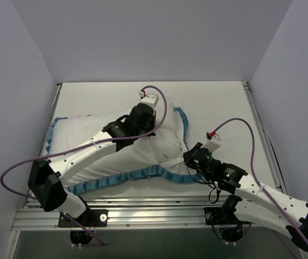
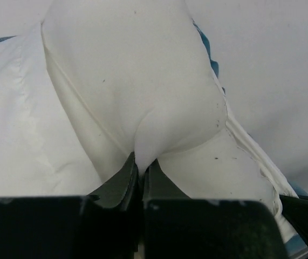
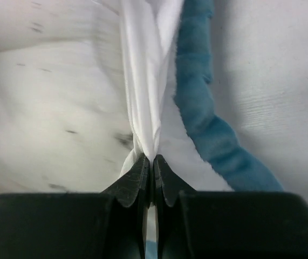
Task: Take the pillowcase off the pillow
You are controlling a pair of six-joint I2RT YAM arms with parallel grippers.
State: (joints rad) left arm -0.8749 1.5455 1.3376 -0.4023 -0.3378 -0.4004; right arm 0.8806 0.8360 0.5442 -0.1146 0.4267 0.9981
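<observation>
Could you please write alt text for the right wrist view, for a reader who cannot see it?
The right gripper has its fingers shut on a fold of the white pillowcase; the teal ruffled edging runs just to the right.

The pillowcase (image 1: 73,137), white face up with teal ruffled edging, lies spread across the near left of the table (image 1: 213,102), and the plump white pillow (image 1: 169,144), flecked with dark specks, bulges from its opened end toward the table's middle.
</observation>
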